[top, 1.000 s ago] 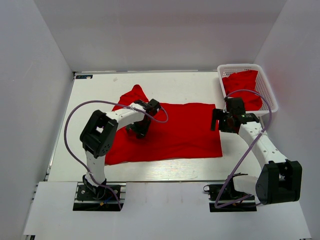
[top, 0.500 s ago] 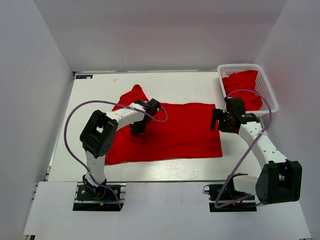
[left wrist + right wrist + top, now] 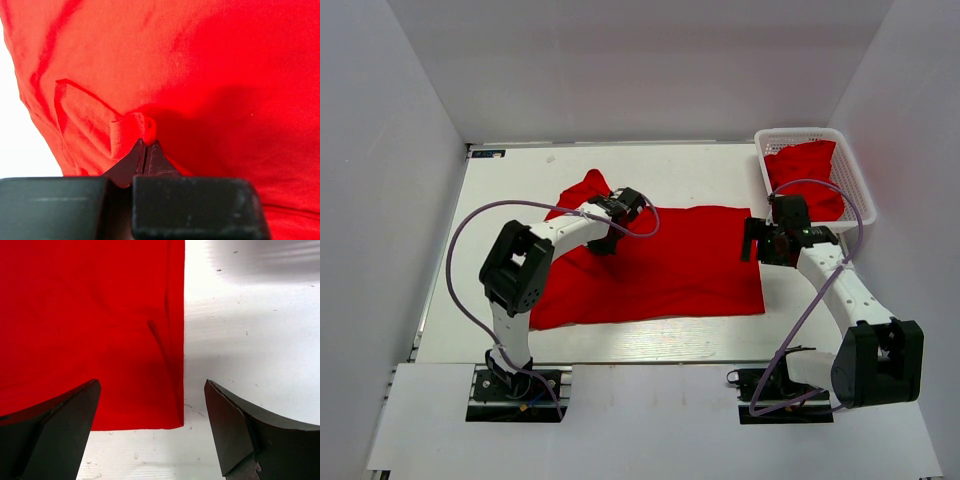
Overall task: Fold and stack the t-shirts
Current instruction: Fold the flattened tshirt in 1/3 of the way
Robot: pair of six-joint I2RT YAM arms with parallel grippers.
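Left gripper [image 3: 146,150] is down on the spread t-shirt [image 3: 680,265] in the middle of the table [image 3: 510,175], jaws closed tight on a small fold of red cloth. Right gripper [image 3: 151,382] hovers over that shirt's right edge, jaws wide apart. A second t-shirt [image 3: 807,178] sits bundled in the white basket [image 3: 798,133].

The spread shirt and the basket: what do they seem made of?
The spread shirt: soft matte red cloth, probably a knit; it creases and puckers where the left fingers pinch it. The basket: white open lattice holding its shape, probably moulded plastic; finish too small to judge.
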